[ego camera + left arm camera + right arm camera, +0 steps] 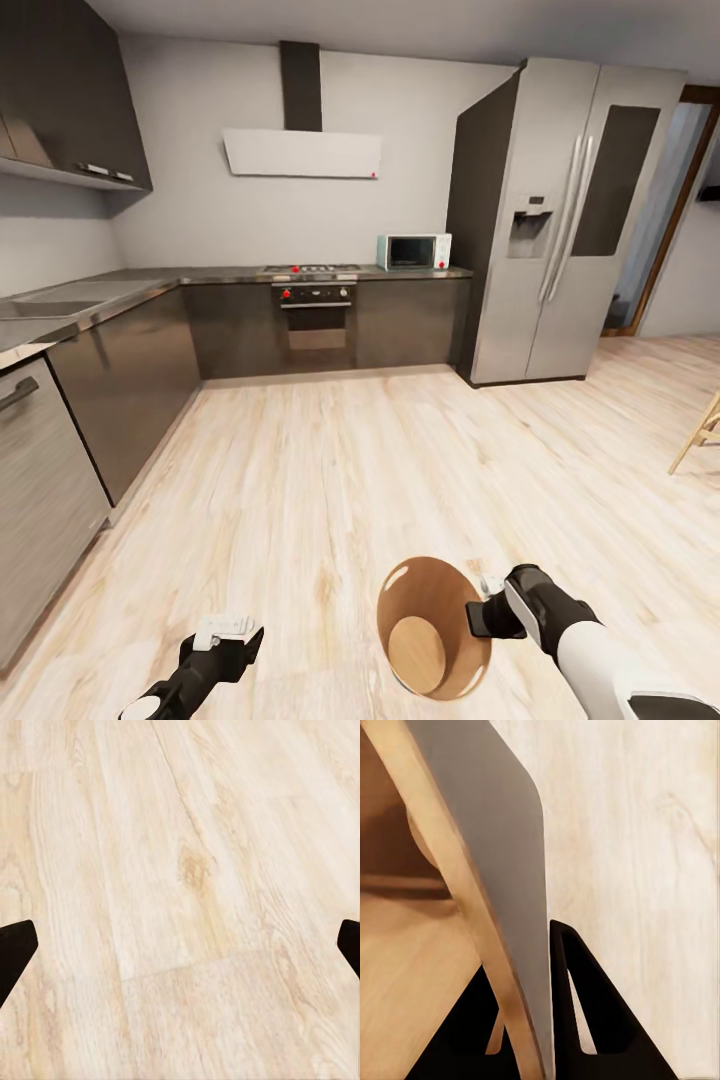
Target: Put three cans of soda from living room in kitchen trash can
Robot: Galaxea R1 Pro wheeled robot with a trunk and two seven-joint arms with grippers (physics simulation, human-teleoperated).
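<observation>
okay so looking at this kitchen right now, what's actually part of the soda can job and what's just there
Part of the job:
- trash can, empty inside, its rim pinched by the right gripper
- left gripper, open, holding nothing

Just there:
- fridge
- microwave
- oven
- range hood
- sink
- wood floor
- chair leg

Even, bright, diffuse light fills the kitchen; shadows are faint. The fridge (560, 220) leans with wide-angle distortion at the far right. Floor planks (180, 870) look soft and slightly blurred.
</observation>
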